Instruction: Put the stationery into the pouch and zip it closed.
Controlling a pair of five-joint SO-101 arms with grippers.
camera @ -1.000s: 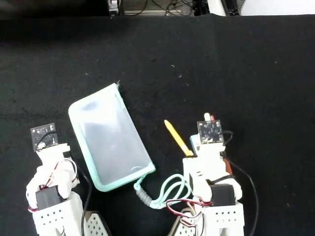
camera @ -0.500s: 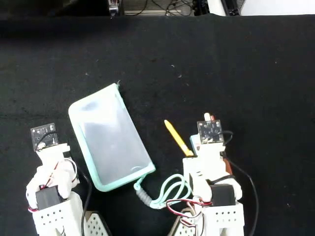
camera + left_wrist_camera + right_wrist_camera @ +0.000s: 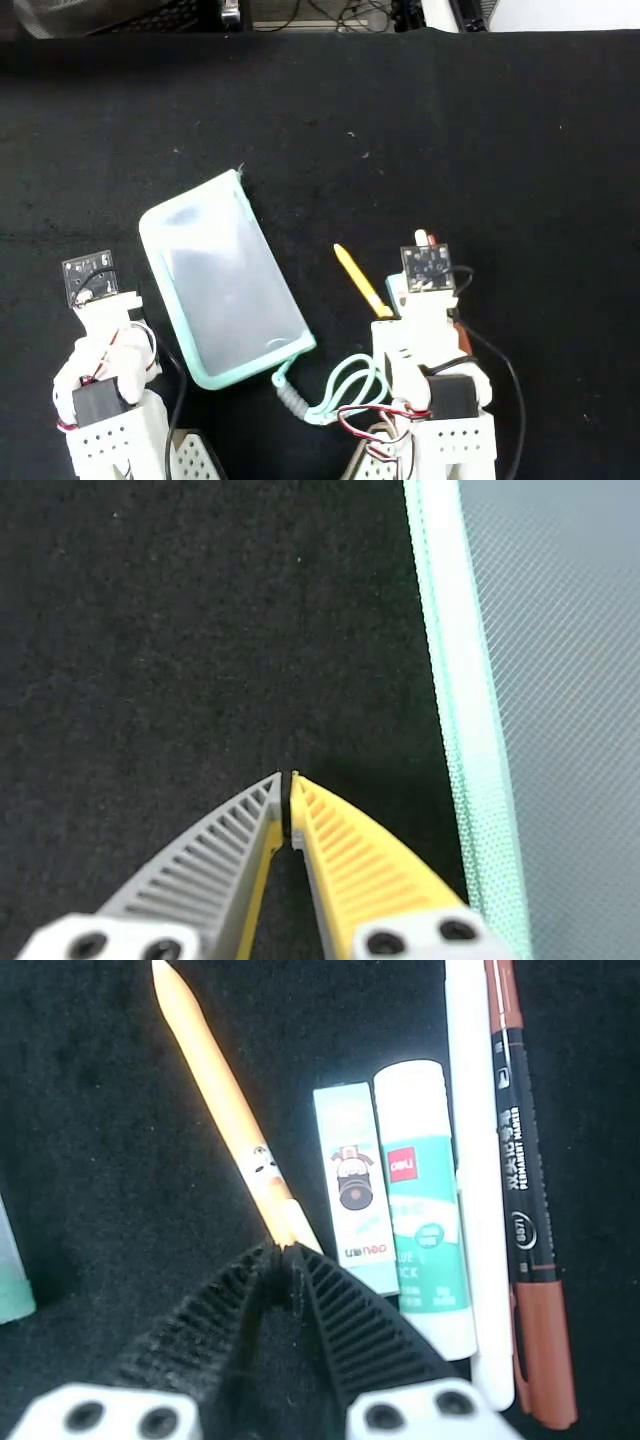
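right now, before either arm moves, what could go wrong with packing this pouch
The teal eraser box, white glue stick, white pen and brown marker lie side by side, so gripping one may shove its neighbours.
The translucent mint-edged pouch lies flat; items may push it away rather than slide in.
The mint coiled cord loops by the right arm's base and could snag.

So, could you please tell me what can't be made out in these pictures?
High view: the right arm hides the glue stick and eraser beside the yellow pen.
Right wrist view: the right pincer hides the pen's near end; the picture's edge cuts off the marker and white pen.
Pouch: its zip is too small to tell open from shut.
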